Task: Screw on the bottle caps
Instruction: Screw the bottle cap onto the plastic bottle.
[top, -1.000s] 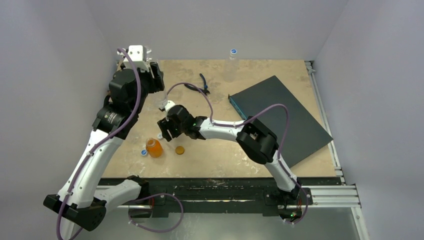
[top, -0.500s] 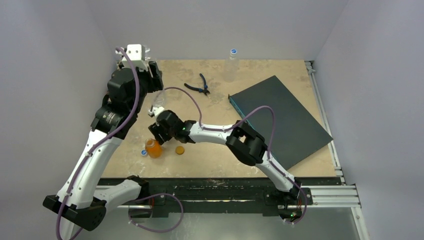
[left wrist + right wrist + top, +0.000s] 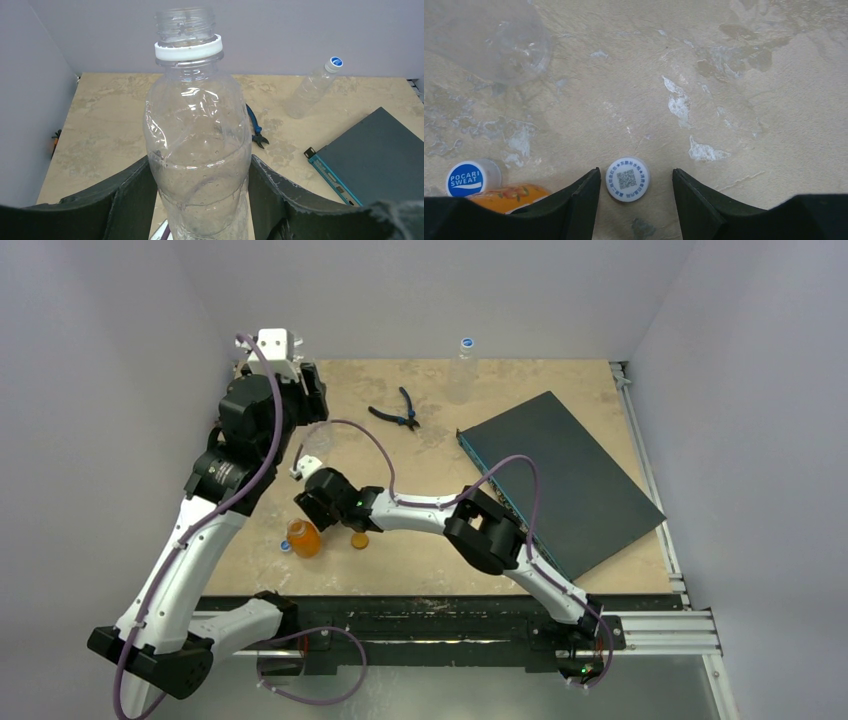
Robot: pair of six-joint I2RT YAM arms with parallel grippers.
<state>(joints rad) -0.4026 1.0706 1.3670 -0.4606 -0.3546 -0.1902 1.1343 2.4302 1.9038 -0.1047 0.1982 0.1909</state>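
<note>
Uncapped clear bottle: upright, frame centre, white neck ring, threads bare. Capped clear bottle: upper right, blue-white cap on. White QR-printed cap: flat, bottom centre. Blue cap: lower left, beside orange bottle. Orange-brown cap: flat, just right of orange bottle.

Right tool straddles white cap, gaps either side. Orange bottle, blue cap crowd lower left; clear bottle upper left; bench free right.
</note>
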